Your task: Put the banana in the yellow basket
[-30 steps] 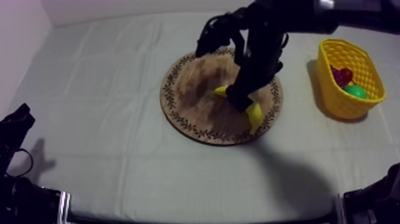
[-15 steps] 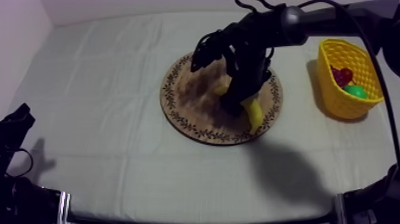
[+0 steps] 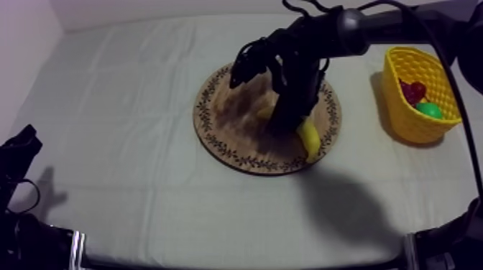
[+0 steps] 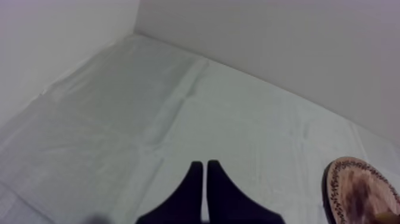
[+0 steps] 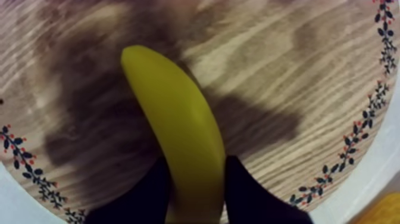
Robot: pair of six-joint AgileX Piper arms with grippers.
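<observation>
The yellow banana [image 3: 309, 138] lies on the round wooden board [image 3: 230, 136], toward its right side. My right gripper [image 3: 284, 122] has come down on it from the upper right and covers its middle. In the right wrist view the banana [image 5: 178, 119] runs between the two black fingers [image 5: 149, 190], which are closing in on both its sides; the right gripper [image 5: 193, 173] is not yet shut on it, and the banana still rests on the board [image 5: 286, 53]. My left gripper [image 4: 205, 170] is shut on nothing, its fingers together as a wedge, low at the table's left [image 3: 18, 154].
The yellow basket [image 3: 402, 118] stands at the right of the table, holding a small red fruit [image 3: 412, 91] and a green fruit [image 3: 430, 110]. In the left wrist view the board's rim [image 4: 357, 190] lies off beside the left gripper, with bare cloth between.
My right gripper has come down over the banana and its fingers are closing in on it. The banana has stayed on the board. The left arm has not moved.
</observation>
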